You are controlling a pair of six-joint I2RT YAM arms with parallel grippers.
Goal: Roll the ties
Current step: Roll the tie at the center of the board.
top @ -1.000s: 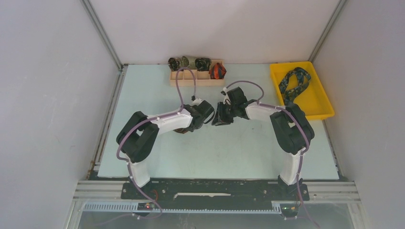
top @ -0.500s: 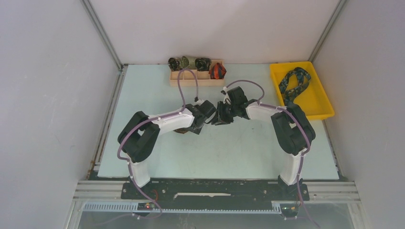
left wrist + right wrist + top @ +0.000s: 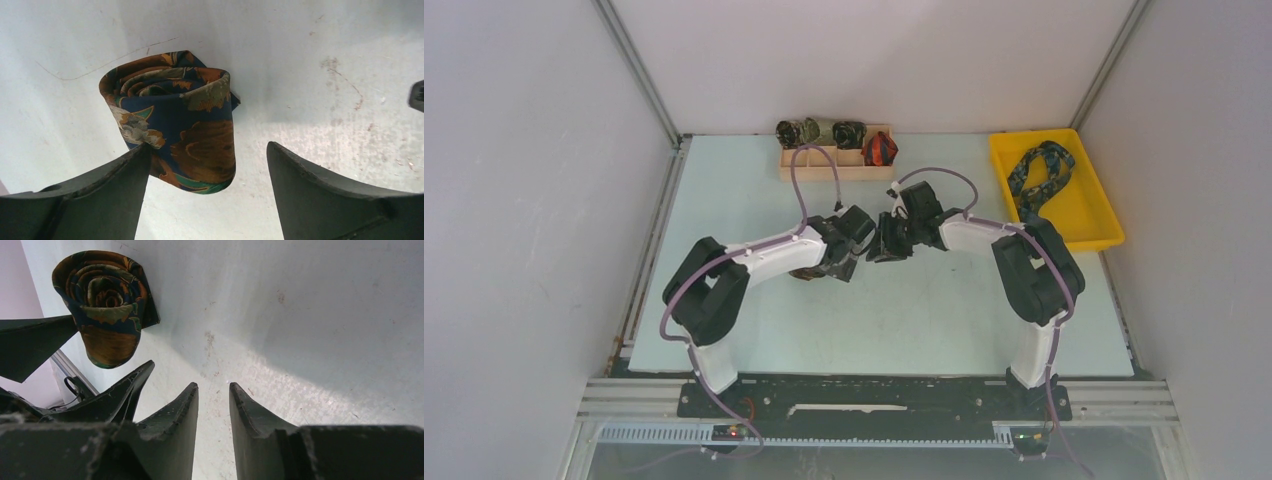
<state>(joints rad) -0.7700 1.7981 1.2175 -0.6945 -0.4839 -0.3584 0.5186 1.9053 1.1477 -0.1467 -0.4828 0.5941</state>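
Rolled tie, seemingly free, within left hand

Table: pale blue-green top, scuffed and stained in places.
Middle: a rolled tie, brown, orange and navy, resting on the bare top.
Far edge: a wooden box, left of centre.
Far right corner: a yellow tray, well apart from the box.

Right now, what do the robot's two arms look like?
The left arm and right arm have white tube-like links with chunky black joints. A thin purple cable loops along each. The left gripper and right gripper end in dark, pointed wedge jaws.
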